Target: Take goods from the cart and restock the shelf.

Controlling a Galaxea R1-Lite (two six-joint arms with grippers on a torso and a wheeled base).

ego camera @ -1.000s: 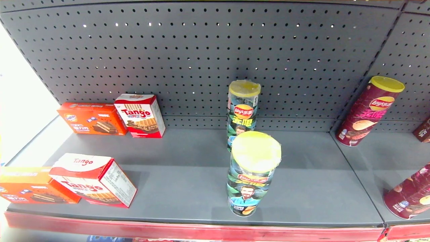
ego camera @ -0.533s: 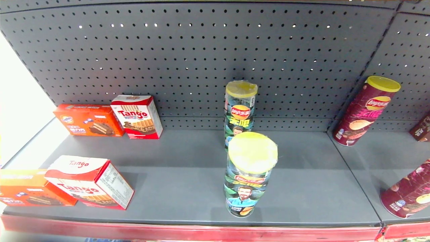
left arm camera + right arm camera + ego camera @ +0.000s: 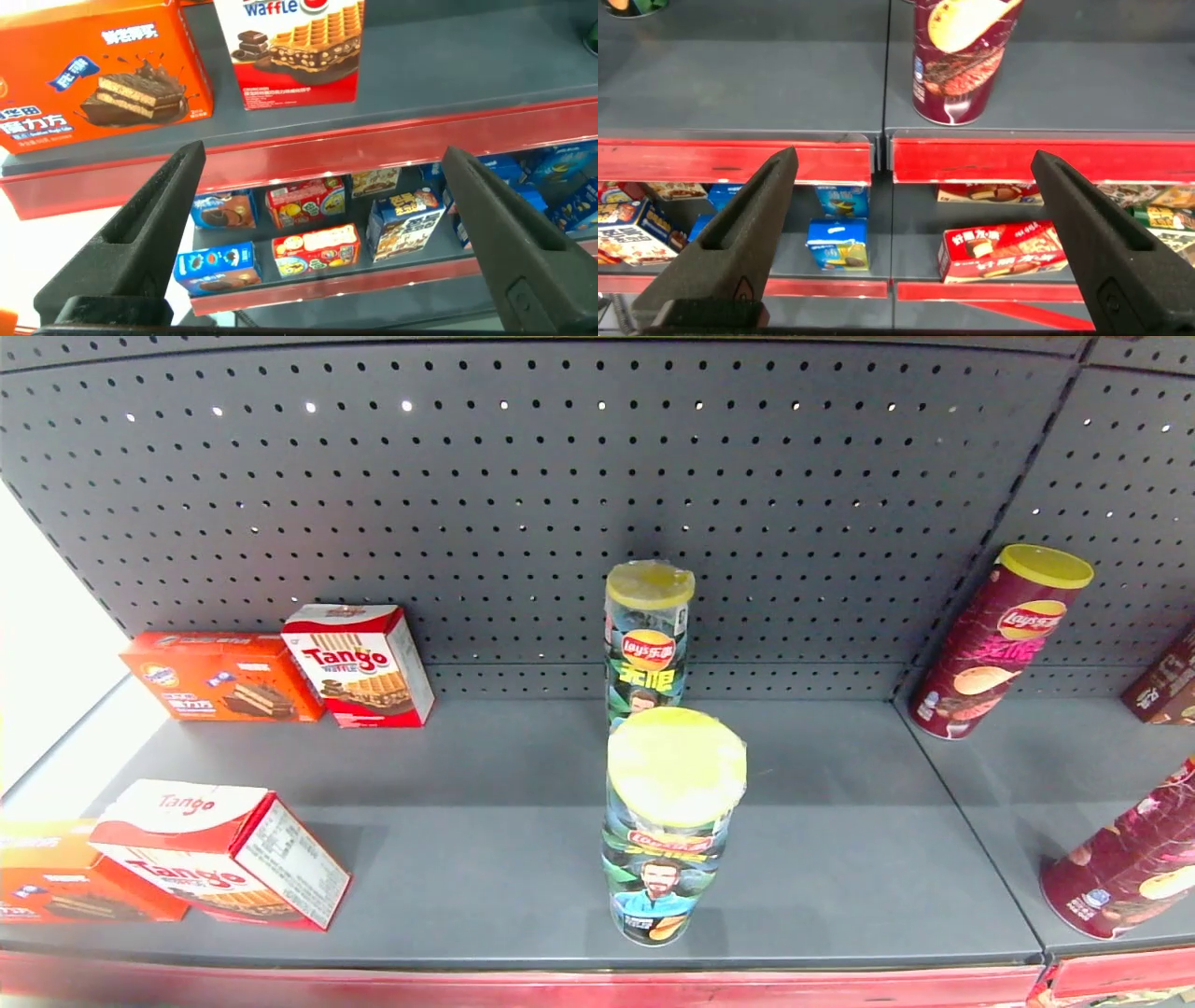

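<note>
Shop aisle, seemingly: pegboard-backed shelf [image 3: 467, 803], chip cans [image 3: 667, 859], wafer boxes [image 3: 359, 663].

- Left gripper [image 3: 322, 154]: two matte black plastic fingers [image 3: 140, 233], wedge-shaped, tapering to blunt tips, rectangular recess on inner face.
- Right gripper [image 3: 915, 157]: same black tapered fingers [image 3: 1106, 247], small round hole near base.

Mid-frame in the head view, the rear chip can [image 3: 646, 635] is hidden below its middle by the front chip can [image 3: 672, 821]. At lower left the orange box [image 3: 47, 887] runs off the left edge, half covered by the wafer box [image 3: 215, 863]. The maroon can [image 3: 1116, 882] at lower right and the brown box [image 3: 1162, 686] above it are clipped by the right edge. In the left wrist view, the small packets [image 3: 313, 252] under the shelf can be made out.
</note>
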